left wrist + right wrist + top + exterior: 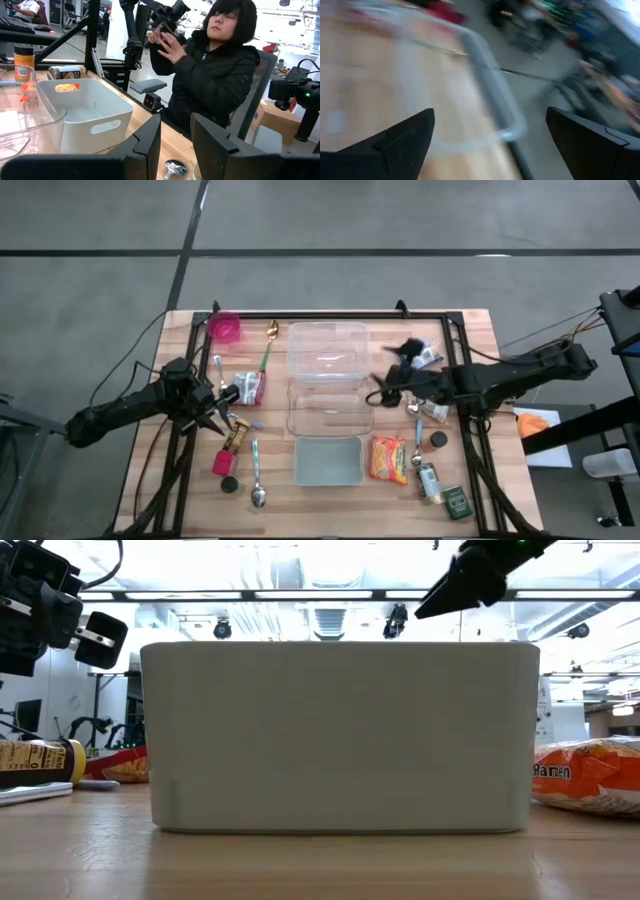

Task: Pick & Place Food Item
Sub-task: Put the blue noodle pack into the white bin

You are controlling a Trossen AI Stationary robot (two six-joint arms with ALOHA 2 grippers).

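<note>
High view: the worktop (330,320) is carrying clear containers at centre, a grey bin (328,460) on the near side, and a ramen packet (388,458) just right of the bin, lying untouched. The right hand (380,388) is hanging over the right edge of the nearer clear container (325,412), presumably in transit. The left hand (215,420) is sitting near a small bottle (236,437).

Low view: the bin is filling the frame; the ramen packet is lying at its right, apart.

Left wrist view: the left hand's fingers (150,137) are standing a little apart, holding nothing; a seated person (210,75) is showing beyond the worktop.

Right wrist view: its fingers (405,137) are spread wide, empty, ready for a pick.
</note>
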